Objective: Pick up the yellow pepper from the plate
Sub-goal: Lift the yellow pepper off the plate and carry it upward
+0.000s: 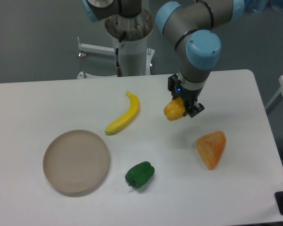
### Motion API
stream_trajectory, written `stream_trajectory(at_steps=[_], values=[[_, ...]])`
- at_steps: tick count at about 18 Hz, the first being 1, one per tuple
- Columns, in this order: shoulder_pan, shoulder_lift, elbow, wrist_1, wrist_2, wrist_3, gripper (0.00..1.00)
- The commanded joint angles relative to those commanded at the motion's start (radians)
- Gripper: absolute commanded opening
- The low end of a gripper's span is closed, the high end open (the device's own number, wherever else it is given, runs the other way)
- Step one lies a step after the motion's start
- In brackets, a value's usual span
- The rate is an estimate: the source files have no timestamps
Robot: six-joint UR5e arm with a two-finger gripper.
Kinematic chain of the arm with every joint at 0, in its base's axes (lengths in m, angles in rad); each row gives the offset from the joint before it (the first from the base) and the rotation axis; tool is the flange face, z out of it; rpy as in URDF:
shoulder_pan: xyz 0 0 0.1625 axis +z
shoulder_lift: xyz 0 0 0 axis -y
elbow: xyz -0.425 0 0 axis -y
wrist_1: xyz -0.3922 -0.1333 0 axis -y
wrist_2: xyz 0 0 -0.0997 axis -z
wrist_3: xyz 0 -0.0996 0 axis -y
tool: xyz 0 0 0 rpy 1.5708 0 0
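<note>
The yellow pepper (173, 111) is small and yellow-orange. It hangs between the fingers of my gripper (181, 109), above the white table right of centre. The gripper is shut on it. The plate (76, 162) is a round beige dish with faint rings at the front left of the table. It holds nothing and lies far to the left of the gripper.
A yellow banana (124, 116) lies between the plate and the gripper. A green pepper (140, 174) sits right of the plate near the front. An orange wedge-shaped thing (212, 148) lies below and right of the gripper. The arm's base (130, 37) stands behind the table.
</note>
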Motion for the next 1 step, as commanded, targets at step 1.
stream_trajectory(at_steps=[1], values=[[0.000, 0.000, 0.000, 0.000, 0.000, 0.000, 0.11]])
